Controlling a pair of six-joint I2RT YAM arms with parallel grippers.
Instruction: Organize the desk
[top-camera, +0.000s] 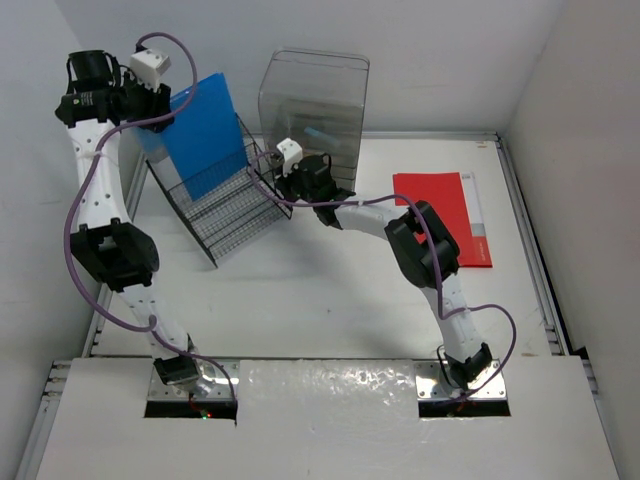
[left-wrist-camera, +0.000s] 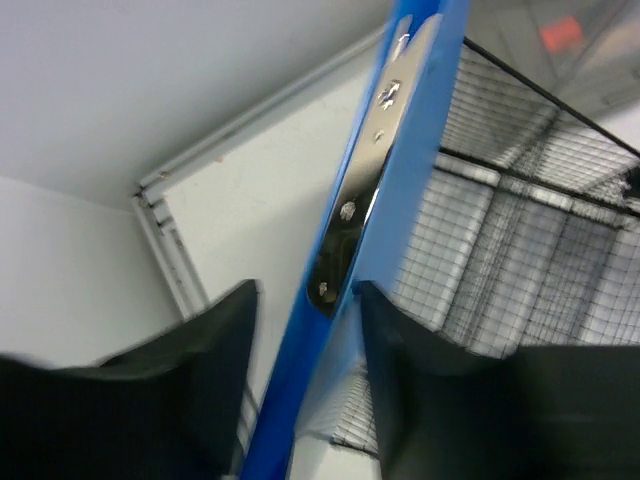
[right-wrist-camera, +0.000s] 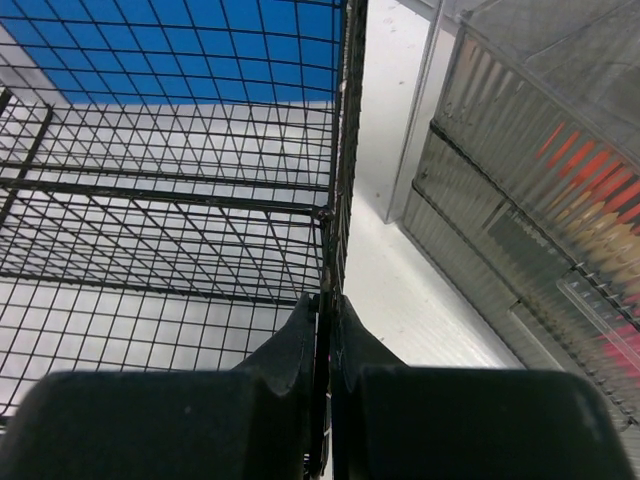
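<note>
Filing the blue folder into the wire rack is, as I judge it, the step in hand. My left hand hangs over the rack's far left corner. Its fingers straddle the folder's upper edge, narrowly parted and not clamped. One finger stands clear of the folder and the other looks just against it, so the folder seems to stand in the back of the rack by itself. My right hand is pinched tight on the thin wire at the rack's right side, holding the rack steady.

Next, I think, my left hand should spread a little wider and draw away along the line of the folder, so neither finger catches it and tips it out. Only when the folder stands alone should my right hand let go of the wire. A red folder lies flat well to the right of the rack and looks like the next thing to file.

The counter runs under the rack and out on every side of it. From my left hand it is far below. It is close under my right hand, in the strip between the rack and the clear drawer box.
</note>
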